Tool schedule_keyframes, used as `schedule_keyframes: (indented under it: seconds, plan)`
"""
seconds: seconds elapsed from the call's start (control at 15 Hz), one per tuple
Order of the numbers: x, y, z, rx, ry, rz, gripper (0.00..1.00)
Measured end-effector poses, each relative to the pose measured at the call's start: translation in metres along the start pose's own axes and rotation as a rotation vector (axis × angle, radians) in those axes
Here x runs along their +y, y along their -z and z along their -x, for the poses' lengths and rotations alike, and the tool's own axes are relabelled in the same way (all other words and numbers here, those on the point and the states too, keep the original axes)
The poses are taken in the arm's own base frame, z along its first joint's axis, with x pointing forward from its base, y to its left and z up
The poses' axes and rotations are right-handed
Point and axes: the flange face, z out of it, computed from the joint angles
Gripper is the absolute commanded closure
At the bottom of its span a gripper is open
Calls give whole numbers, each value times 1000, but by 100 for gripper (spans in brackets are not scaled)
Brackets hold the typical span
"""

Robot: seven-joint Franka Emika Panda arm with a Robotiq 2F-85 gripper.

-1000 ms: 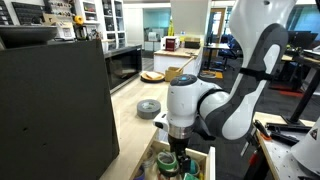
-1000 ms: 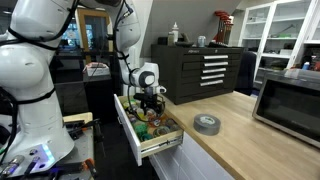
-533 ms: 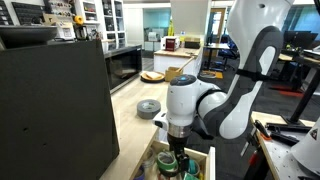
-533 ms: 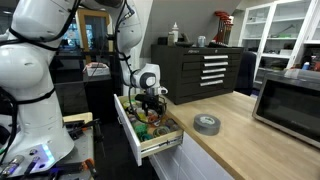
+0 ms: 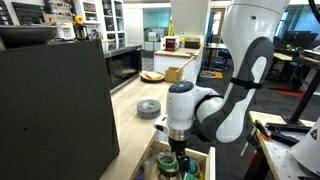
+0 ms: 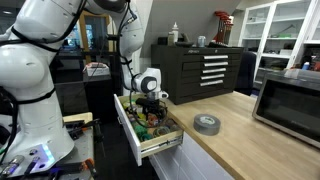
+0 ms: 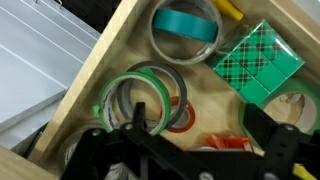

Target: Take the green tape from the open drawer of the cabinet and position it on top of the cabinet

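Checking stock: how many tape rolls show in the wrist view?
7: a teal roll at top, a green roll left of centre, a red-edged roll against it, a pale green roll cut off at right, a clear roll around the teal one, a dark grey roll behind the green one, a clear roll at lower left. The fingers may hide more.

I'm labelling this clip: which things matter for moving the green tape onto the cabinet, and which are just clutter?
Part of the job: green tape, drawer, cabinet top, end effector.
Just lying about: grey tape roll, teal roll, green checked box, microwave.
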Motion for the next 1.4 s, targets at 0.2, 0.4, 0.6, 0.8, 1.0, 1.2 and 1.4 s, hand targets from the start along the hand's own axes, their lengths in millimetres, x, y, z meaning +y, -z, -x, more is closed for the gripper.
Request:
schedule_keyframes:
  seconds: [0.2,0.4,0.6,0.8,1.0,1.2,1.4]
  plan:
    - [5,-12,1,-9,-8,-1,0]
    - [9,-26,-1,-3,-14,-5,0]
    - [13,-40,-3,-5,-14,-9,0]
    - [18,-52,-5,-6,-11,-12,0]
    - [27,-62,-7,3,-1,-12,26]
    - [36,-67,-9,21,13,-13,47]
    - [40,-67,-10,43,19,-20,66]
